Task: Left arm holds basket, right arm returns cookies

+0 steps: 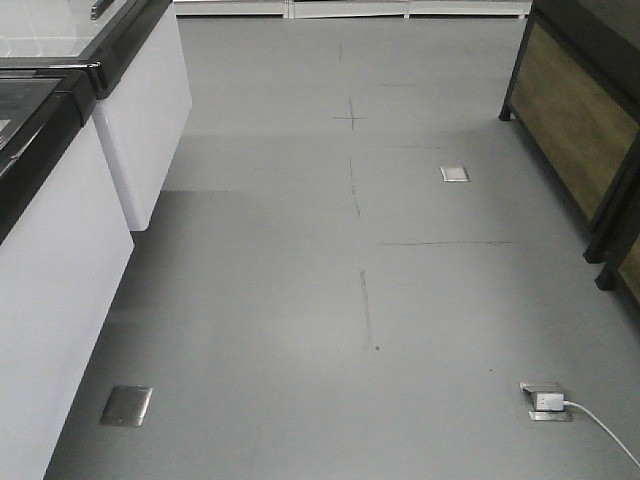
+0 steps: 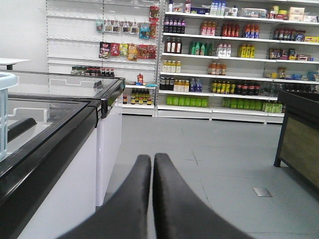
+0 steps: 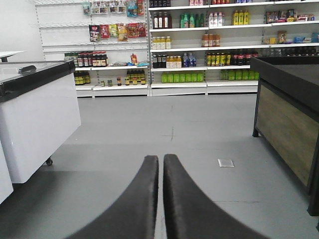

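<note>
Black wedge-shaped left gripper [image 2: 152, 159] and right gripper [image 3: 160, 160] are seen clenched together, nothing grasped.
Only in the left wrist view is a sliver of the light blue slotted plastic basket [image 2: 6, 114] shown, at the left edge over the glass-topped white chest freezer [image 2: 65, 149]. The front view is filled by grey floor [image 1: 350, 300].

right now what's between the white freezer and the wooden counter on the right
Just grey floor with three small metal floor plates, one with a white plug and cable, seen in the front view.
</note>
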Controlling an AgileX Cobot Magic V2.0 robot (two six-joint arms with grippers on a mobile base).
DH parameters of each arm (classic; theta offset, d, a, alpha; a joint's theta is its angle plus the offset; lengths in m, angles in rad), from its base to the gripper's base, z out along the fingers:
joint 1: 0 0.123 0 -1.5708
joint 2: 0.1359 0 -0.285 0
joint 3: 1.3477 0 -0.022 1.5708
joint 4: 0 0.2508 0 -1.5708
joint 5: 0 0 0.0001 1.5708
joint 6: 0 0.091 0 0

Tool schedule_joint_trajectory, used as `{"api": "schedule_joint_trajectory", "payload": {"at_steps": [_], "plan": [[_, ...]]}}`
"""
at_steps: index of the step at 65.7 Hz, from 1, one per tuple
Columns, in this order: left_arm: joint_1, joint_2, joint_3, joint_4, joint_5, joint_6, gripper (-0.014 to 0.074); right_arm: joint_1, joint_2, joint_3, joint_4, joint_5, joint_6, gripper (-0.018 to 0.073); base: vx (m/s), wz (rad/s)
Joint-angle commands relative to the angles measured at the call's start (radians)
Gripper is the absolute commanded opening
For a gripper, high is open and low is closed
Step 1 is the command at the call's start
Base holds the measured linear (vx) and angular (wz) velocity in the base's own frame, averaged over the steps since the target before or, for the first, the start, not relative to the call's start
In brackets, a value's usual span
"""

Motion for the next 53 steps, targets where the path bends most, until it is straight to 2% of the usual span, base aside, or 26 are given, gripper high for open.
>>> {"api": "schedule_joint_trajectory", "payload": {"at_steps": [1,53], "plan": [[-0.008,-0.017,-0.031,-0.006,-0.075,-0.011,-0.0006,-0.007,-0.014,0.018,-0.008,-0.07,-0.004,-0.0011,0.0,0.0],[-0.008,-0.017,-0.031,-0.006,-0.075,-0.011,-0.0006,-0.007,-0.014,0.018,-0.008,-0.07,-0.004,-0.0011,0.0,0.0]]}}
